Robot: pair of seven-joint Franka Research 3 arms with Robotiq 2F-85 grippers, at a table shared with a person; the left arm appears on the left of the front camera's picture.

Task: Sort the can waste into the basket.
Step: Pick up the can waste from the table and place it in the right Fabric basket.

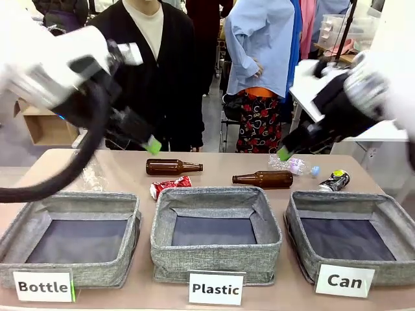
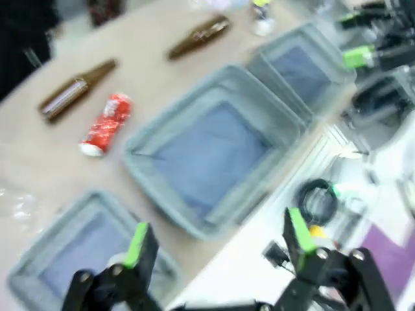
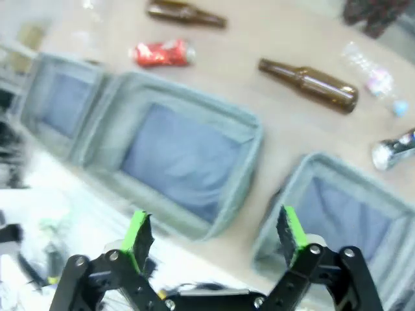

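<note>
Your left hand (image 2: 217,234) and right hand (image 3: 213,228) hang open.
Crushed red can (image 1: 170,186) and crushed black-silver can (image 1: 334,181) lie outside the grey fabric "Can" basket (image 1: 343,196).

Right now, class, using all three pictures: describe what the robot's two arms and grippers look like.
The left arm and right arm both have smooth, rounded white shells. A thick black cable loops off the left one. The left gripper and right gripper are black, two-fingered and tipped bright green.
</note>
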